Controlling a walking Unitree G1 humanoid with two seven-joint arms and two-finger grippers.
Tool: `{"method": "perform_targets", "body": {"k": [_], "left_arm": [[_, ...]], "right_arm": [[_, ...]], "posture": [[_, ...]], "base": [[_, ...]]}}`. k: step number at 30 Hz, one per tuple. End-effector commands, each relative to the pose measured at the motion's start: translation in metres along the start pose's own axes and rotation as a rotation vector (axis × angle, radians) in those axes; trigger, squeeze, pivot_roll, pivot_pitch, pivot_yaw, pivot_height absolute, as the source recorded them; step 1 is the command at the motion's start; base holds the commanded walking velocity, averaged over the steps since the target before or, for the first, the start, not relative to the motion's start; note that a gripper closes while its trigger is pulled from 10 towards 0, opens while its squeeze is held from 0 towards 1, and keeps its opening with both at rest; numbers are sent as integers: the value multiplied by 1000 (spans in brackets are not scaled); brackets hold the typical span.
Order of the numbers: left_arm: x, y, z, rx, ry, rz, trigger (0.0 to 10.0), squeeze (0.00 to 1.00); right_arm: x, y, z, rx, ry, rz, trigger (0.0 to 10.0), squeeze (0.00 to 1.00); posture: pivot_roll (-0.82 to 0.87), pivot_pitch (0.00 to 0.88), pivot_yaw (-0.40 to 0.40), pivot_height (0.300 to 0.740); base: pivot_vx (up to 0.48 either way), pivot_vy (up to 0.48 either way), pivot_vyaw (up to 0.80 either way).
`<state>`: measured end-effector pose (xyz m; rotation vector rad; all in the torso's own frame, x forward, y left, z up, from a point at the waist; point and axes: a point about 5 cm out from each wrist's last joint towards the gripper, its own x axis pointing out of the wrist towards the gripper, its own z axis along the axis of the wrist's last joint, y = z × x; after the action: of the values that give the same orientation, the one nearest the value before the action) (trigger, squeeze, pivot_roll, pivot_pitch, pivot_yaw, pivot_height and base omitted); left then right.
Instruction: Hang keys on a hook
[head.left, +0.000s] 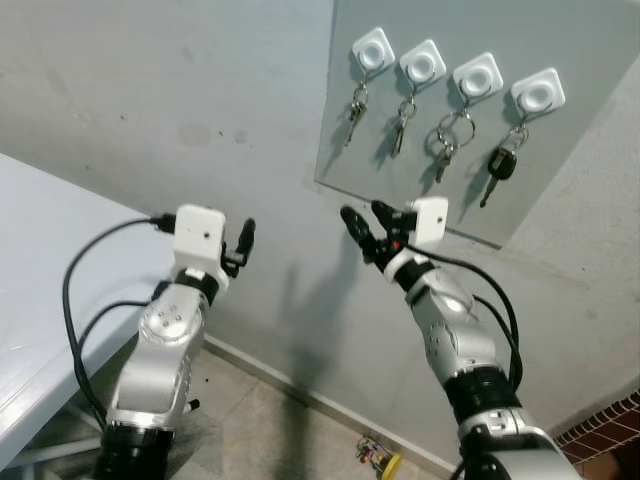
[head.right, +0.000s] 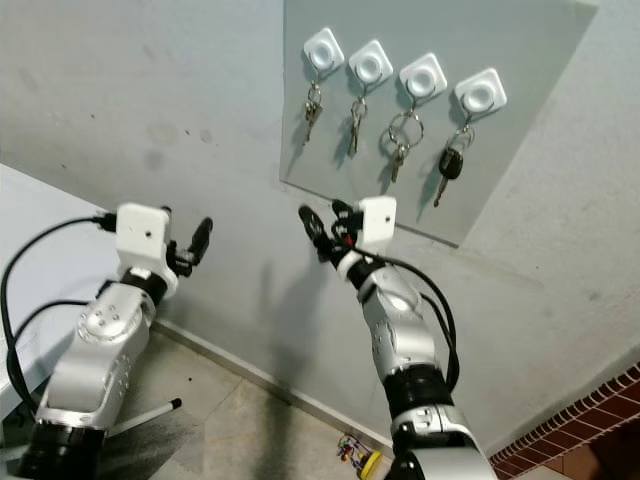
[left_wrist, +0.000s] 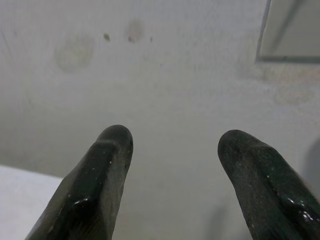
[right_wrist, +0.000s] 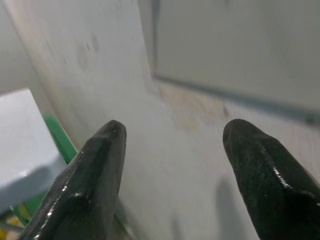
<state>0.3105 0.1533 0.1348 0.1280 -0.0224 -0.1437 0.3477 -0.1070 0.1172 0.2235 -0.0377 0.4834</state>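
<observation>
right tool (head.left: 365, 228) raised just below the panel (head.left: 560, 40), fingers wide apart, holding nothing. left tool (head.left: 243, 245) also up, facing bare wall (head.left: 150, 100), fingers wide, empty. four white hooks (head.left: 427, 64) in a row on the panel; each already carries keys (head.left: 447, 140), the last a black-headed key (head.left: 501, 163). judgement: nothing left to hang; best to draw both arms straight back, clear of the dangling keys. counter (head.left: 40, 260) at left is cut off. small coloured object (head.left: 378, 455) on the floor, too small to identify.
</observation>
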Motion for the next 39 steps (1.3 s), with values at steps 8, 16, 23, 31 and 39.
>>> {"method": "perform_targets", "body": {"k": [8, 16, 23, 31, 39], "left_arm": [[-12, -6, -72, -75, 203, 3, 10000, 0], [-36, -17, -133, -128, 427, -10, 10000, 0], [-47, -22, -151, -149, 494, 0, 10000, 0], [-92, -28, -192, -149, 729, 19, 10000, 0], [-110, -33, -203, -167, 800, 23, 10000, 0]], "right_arm": [[-31, -15, -53, -66, 188, -90, 10000, 1000], [-75, -24, -105, -137, 443, -176, 10000, 1000], [-94, -25, -122, -146, 532, -215, 10000, 1000], [-143, -29, -155, -139, 745, -308, 10000, 1000], [-169, -34, -166, -153, 842, -360, 10000, 1000]], "posture": [[-41, 0, -50, 724], [-47, 0, -43, 724], [-50, 0, -40, 724], [-63, 0, -30, 724], [-63, 0, -30, 724]], "base": [[0, 0, 0], [0, 0, 0], [0, 0, 0], [0, 0, 0], [0, 0, 0]]}}
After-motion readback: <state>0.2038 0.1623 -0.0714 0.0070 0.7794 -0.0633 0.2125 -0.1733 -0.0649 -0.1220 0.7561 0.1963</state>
